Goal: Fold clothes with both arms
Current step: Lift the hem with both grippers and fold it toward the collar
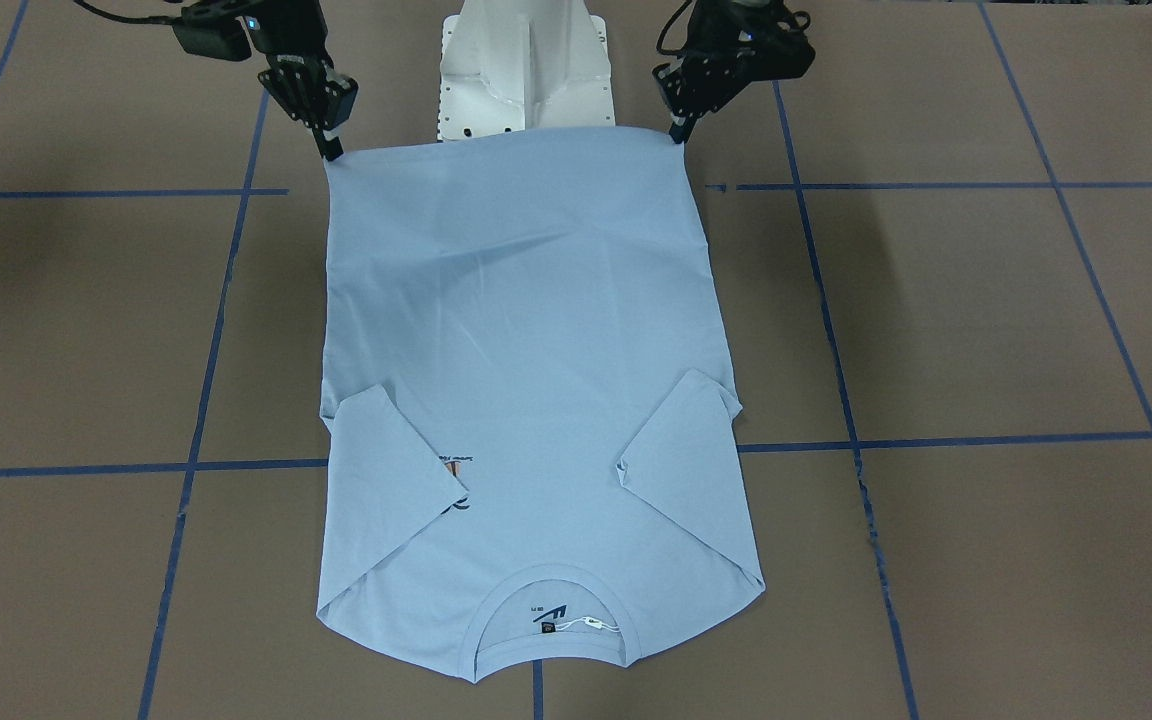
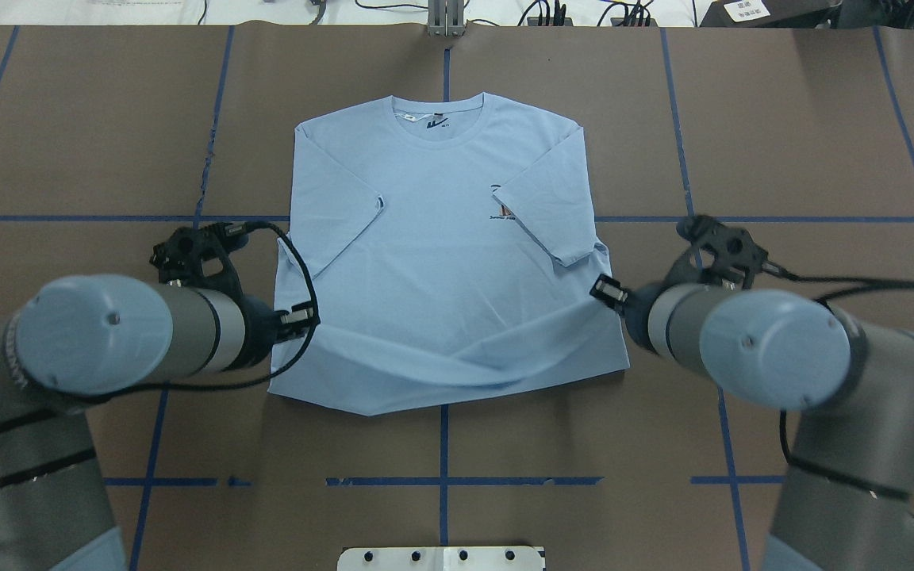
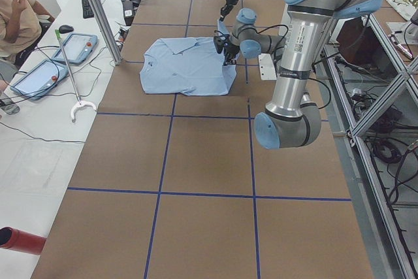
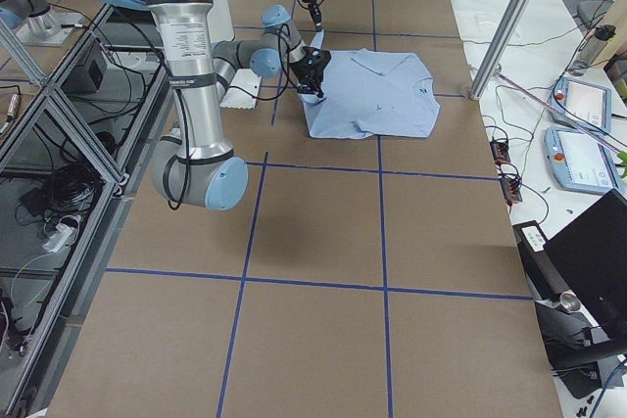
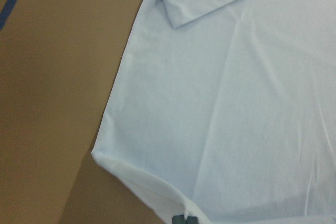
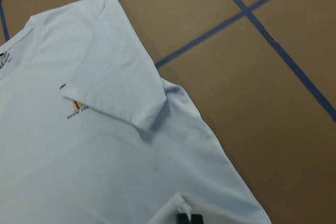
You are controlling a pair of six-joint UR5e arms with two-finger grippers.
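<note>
A light blue t-shirt (image 1: 526, 350) lies face up on the brown table, with its collar away from the robot and both sleeves folded inward. One sleeve partly covers its small orange-and-navy print (image 2: 502, 211). My left gripper (image 1: 678, 135) is shut on one hem corner, and its fingertips (image 5: 185, 219) pinch the raised fabric edge. My right gripper (image 1: 333, 152) is shut on the other hem corner, where its fingertips (image 6: 189, 219) also pinch cloth. The hem edge nearest the robot is lifted and stretched between the two grippers. Shallow creases run across the lower shirt (image 2: 457, 349).
The white pedestal base (image 1: 526, 70) stands just behind the raised hem. Blue tape lines (image 1: 936, 440) grid the table. At the far side there are a metal post (image 3: 98, 11), tablets (image 3: 75, 47) and a seated person (image 3: 16, 4). A red cylinder (image 3: 23, 240) lies at one corner.
</note>
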